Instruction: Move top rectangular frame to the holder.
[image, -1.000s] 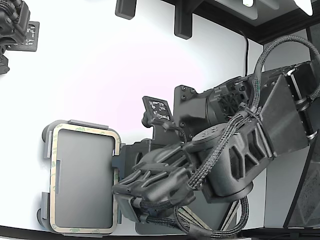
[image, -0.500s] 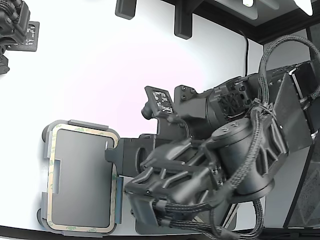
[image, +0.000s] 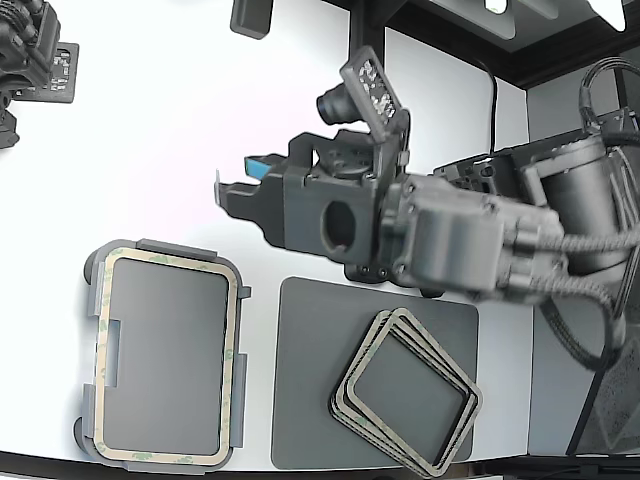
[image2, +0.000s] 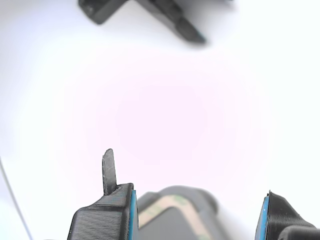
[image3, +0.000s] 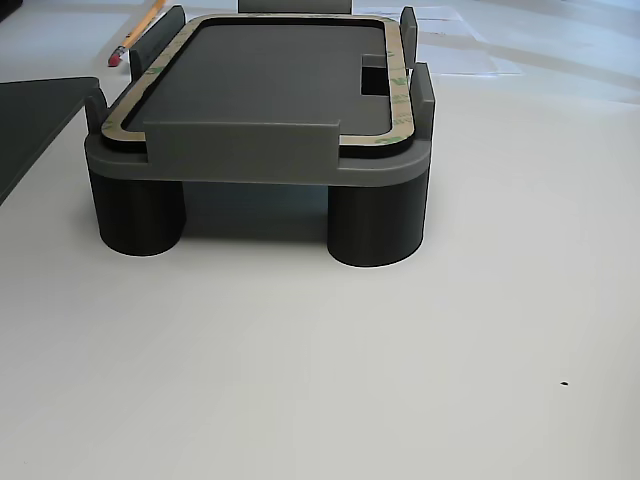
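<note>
Exterior view: the gripper (image: 228, 193) has let go, jaws spread and empty, and pulled up off the holder (image: 93, 300), leaving the top rectangular frame (image: 232, 345) seated inside it, so looks basically done.

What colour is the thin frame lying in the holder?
Beige with faint green mottling, seen best in the exterior view: frame.

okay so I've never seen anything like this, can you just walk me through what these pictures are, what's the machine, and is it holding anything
It is a robot arm ending in a gripper, seen by three cameras. One looks down from above on a white table. One rides on the wrist and looks out between the two jaws. One sits low on the table, level with the holder. The holder is a grey tray on round feet, and a thin beige frame lies in it. Beside it, on a dark mat, lies a stack of similar frames. The jaws stand apart above the bare table with nothing between them, so nothing is held.
</note>
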